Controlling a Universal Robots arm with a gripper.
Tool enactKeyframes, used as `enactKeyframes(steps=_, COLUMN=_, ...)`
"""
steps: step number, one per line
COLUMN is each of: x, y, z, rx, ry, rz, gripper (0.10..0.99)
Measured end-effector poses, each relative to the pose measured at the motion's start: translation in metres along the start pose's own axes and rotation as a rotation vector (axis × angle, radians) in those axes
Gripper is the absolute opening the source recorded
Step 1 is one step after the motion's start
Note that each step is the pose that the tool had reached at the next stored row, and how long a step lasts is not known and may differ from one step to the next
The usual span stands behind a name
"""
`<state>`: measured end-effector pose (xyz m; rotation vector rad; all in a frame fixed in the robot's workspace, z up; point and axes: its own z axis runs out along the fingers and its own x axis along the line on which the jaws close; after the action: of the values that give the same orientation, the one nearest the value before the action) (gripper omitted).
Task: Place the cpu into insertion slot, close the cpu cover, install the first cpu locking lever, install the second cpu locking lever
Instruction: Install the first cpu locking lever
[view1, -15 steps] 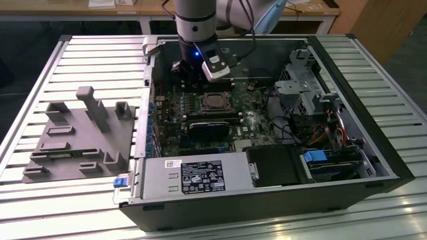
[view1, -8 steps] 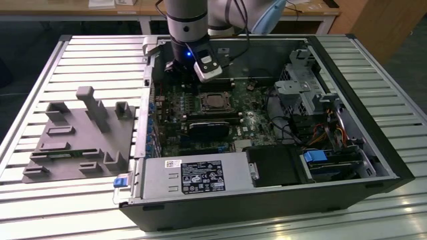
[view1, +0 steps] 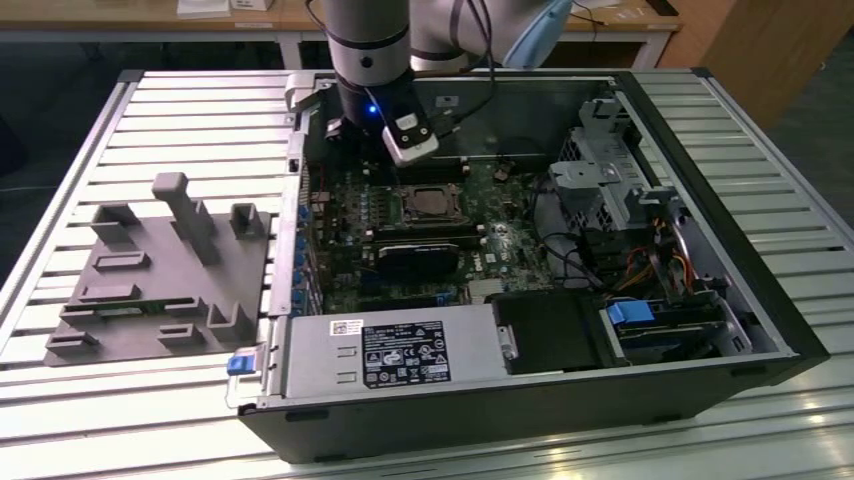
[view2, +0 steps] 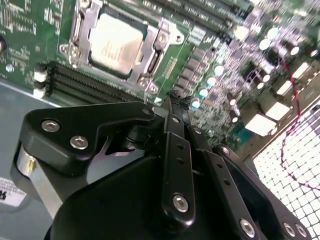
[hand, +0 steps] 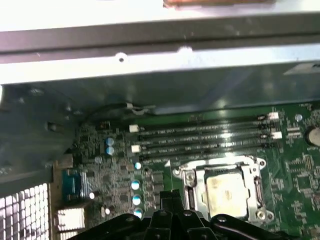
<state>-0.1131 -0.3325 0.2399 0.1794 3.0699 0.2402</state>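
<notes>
The cpu (view2: 114, 44) lies flat in the insertion slot (view1: 430, 203), its silvery top showing in both wrist views. The cpu cover (view2: 150, 64) is a thin metal frame that lies down around the chip (hand: 225, 192), with its rim (hand: 192, 186) flat on the socket. My gripper (view2: 170, 100) hangs above the board beside the socket, towards the exterior view's left and back (view1: 354, 150). Its black fingers are shut together with nothing between them, and their tips (hand: 170, 194) sit just off the socket's corner. I cannot make out the locking levers' positions.
Long black memory slots (hand: 200, 137) run beside the socket. The open case's metal wall (hand: 160, 65) stands close behind them. A black heatsink block (view1: 414, 258) and a power supply (view1: 387, 355) sit nearer the front. A grey fixture (view1: 160, 270) lies on the slatted table at the exterior view's left.
</notes>
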Motion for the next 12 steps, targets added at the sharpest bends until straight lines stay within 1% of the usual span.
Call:
enactKeyframes(steps=3, x=0.0014, y=-0.0002, z=-0.0001, rx=-0.028, ry=0.0031, rz=0.001, gripper=0.106)
enactKeyframes(steps=9, x=0.0035, y=-0.0004, z=-0.0003, rx=-0.09, ry=0.0099, rz=0.005, gripper=0.106)
enactKeyframes(steps=10, x=0.0037, y=-0.0004, z=-0.0002, rx=-0.097, ry=0.0106, rz=0.005, gripper=0.106)
enactKeyframes(steps=12, x=0.0038, y=-0.0004, z=-0.0003, rx=-0.101, ry=0.0111, rz=0.005, gripper=0.106)
